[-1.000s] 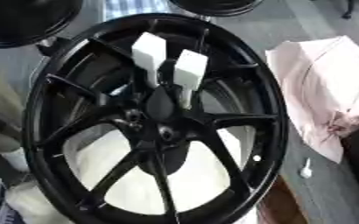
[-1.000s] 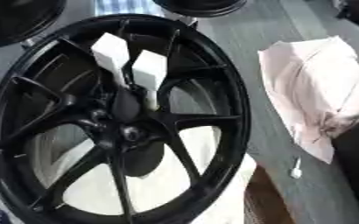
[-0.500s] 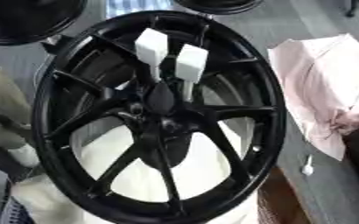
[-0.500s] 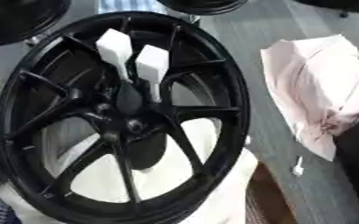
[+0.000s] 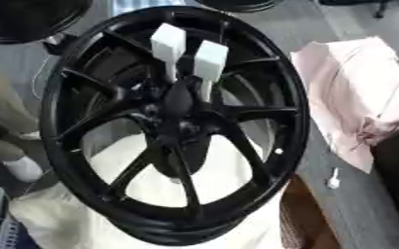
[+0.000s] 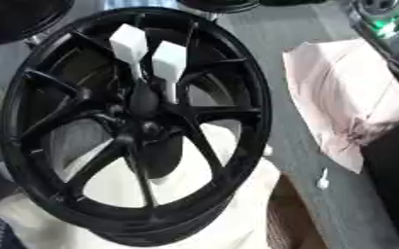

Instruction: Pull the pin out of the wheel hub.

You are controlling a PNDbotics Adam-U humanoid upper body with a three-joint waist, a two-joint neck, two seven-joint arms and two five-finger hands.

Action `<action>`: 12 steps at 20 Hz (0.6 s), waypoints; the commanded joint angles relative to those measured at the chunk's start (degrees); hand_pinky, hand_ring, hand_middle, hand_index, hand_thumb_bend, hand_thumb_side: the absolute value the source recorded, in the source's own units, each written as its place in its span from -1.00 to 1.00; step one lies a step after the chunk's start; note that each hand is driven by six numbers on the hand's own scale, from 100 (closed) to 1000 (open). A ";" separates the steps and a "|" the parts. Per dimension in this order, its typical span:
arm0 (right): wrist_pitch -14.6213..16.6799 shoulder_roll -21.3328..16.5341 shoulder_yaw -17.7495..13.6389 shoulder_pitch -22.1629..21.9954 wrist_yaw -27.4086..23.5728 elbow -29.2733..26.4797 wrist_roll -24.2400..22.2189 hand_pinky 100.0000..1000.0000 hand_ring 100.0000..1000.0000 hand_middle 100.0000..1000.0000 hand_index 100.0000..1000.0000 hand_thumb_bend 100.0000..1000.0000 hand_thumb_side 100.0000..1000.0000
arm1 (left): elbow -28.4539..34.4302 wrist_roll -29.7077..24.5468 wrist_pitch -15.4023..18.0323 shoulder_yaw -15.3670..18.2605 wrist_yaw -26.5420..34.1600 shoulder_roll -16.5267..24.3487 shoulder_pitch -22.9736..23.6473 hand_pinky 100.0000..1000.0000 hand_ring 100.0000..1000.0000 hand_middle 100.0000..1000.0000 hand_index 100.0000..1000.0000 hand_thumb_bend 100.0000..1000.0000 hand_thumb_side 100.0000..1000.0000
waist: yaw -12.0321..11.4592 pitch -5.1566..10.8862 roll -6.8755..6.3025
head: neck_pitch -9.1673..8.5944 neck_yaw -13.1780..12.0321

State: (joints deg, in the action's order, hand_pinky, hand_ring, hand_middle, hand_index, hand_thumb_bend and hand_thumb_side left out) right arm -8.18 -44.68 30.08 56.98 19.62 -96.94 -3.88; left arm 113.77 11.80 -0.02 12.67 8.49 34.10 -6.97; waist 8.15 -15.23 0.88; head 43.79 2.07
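Two white pins with block-shaped heads, one [image 5: 168,43] to the left of the other [image 5: 210,59], stand side by side in the hub [image 5: 179,104] of a black wheel [image 5: 175,121]. Their thin stems run down into the hub at the meeting point of the spokes. The wheel fills most of both views, tilted, its lower rim lying on a white cloth [image 5: 156,182] that shows through the gaps between the spokes. To the right of the wheel, apart from it, a crumpled pink cloth [image 5: 360,97] lies on the grey surface [image 6: 271,73]. Near the cloth's lower edge lies a small white object [image 5: 332,180]. Of the robot hands, only part of the right one appears, at the top right of the right eye view, so their state cannot be told.
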 commanded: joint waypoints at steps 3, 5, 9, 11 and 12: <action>3.69 5.16 6.29 6.82 3.43 6.83 -4.29 0.73 0.64 0.51 0.66 -0.56 -0.24 | 0.82 0.80 -0.26 1.42 -0.68 1.81 1.20 0.02 -0.05 -0.02 0.40 -0.51 0.18 | 1.11 1.90 -0.28 | 0.33 -1.07; 4.59 8.00 8.13 9.68 3.81 9.69 -6.05 0.72 0.64 0.51 0.66 -0.56 -0.25 | 0.82 1.29 -0.24 1.88 -0.83 1.40 1.66 0.02 -0.05 -0.02 0.40 -0.50 0.18 | 1.52 2.20 -0.44 | 0.33 -1.04; 4.99 13.79 8.70 12.99 4.12 13.57 -9.62 0.69 0.64 0.52 0.66 -0.55 -0.17 | 0.82 2.58 -0.09 2.71 -0.90 0.52 2.41 0.02 -0.05 -0.02 0.40 -0.50 0.18 | 1.99 2.85 -0.76 | 0.33 -0.77; 3.56 16.75 8.55 13.31 4.70 14.48 -11.44 0.68 0.65 0.54 0.68 -0.52 -0.14 | 0.82 3.03 -0.08 3.04 -1.10 0.41 3.02 0.02 -0.05 -0.02 0.40 -0.51 0.18 | 2.32 3.22 -0.77 | 0.33 -1.26; 2.74 18.19 8.60 13.34 5.15 14.92 -12.33 0.67 0.66 0.55 0.69 -0.24 -0.18 | 0.82 3.25 -0.09 3.19 -1.23 0.43 3.30 0.02 -0.05 -0.02 0.40 -0.51 0.22 | 2.52 3.42 -0.72 | 0.33 -1.65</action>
State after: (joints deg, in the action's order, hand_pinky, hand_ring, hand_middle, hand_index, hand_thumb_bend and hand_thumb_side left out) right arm -4.88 -27.40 39.23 68.86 24.03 -82.45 -15.17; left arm 113.77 14.59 -0.18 14.85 7.55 33.65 -3.54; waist 10.73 -13.08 0.29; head 44.04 0.71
